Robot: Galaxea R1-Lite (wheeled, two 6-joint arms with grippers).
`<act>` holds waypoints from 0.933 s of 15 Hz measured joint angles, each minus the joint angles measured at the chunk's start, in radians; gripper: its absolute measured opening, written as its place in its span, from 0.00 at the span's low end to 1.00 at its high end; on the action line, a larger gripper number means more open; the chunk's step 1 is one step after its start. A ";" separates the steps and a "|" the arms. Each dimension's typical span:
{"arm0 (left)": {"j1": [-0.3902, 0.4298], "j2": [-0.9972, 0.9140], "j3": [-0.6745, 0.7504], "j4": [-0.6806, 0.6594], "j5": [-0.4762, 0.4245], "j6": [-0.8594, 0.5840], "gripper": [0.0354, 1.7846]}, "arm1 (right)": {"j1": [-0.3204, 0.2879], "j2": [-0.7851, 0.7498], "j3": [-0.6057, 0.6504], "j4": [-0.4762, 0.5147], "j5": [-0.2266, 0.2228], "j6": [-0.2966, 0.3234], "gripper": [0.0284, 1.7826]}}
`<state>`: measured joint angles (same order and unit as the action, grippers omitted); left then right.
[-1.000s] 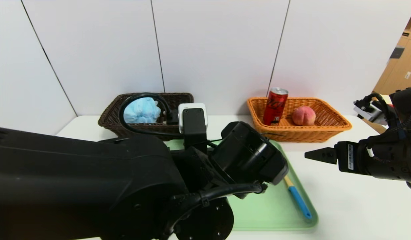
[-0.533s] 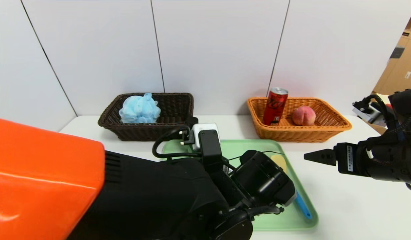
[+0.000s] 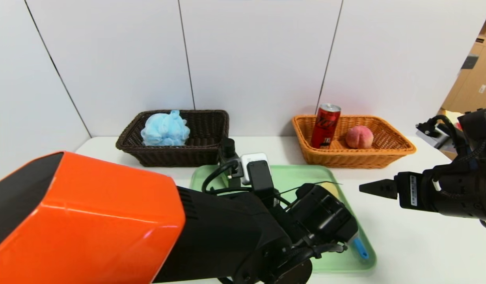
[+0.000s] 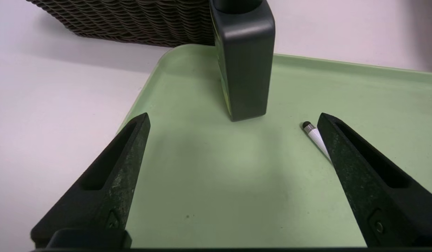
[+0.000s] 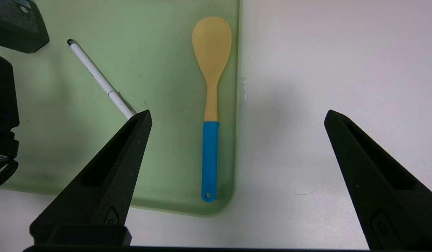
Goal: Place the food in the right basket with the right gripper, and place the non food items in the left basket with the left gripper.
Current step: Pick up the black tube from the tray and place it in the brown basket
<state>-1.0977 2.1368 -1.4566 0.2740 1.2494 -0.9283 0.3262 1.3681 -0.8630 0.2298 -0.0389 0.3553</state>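
Observation:
The peach (image 3: 359, 137) and the red soda can (image 3: 325, 125) sit in the orange-tan basket (image 3: 357, 159). The blue pouf (image 3: 165, 129) lies in the dark brown basket (image 3: 175, 156). My left gripper (image 4: 234, 117) is open and empty, low over the green tray (image 4: 208, 182). The dark bottle (image 4: 245, 59) stands upright just beyond its fingertips. The white pen (image 4: 315, 138) lies by one finger. The yellow spoon with the blue handle (image 5: 211, 70) lies along the tray's right edge. My right gripper (image 3: 371, 187) is open and empty, above the table right of the tray.
My left arm's orange and black bulk (image 3: 108, 221) hides most of the tray (image 3: 298, 173) in the head view. A white wall stands right behind both baskets. White tabletop (image 3: 404, 244) lies right of the tray. A wooden cabinet (image 3: 475, 75) stands far right.
My left arm has swung to the right over the tray, uncovering the pouf and the dark basket. The right arm has hardly moved.

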 joint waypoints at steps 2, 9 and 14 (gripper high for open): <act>0.007 0.023 -0.019 0.001 0.001 0.000 0.94 | 0.001 -0.003 0.010 -0.001 -0.018 0.000 0.95; 0.076 0.101 -0.108 0.004 0.007 0.005 0.94 | 0.007 -0.010 0.024 -0.002 -0.025 0.000 0.95; 0.100 0.155 -0.164 -0.001 0.009 -0.001 0.94 | 0.017 -0.009 0.032 -0.003 -0.025 0.001 0.95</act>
<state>-0.9972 2.2919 -1.6206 0.2732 1.2579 -0.9294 0.3434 1.3596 -0.8313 0.2270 -0.0643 0.3560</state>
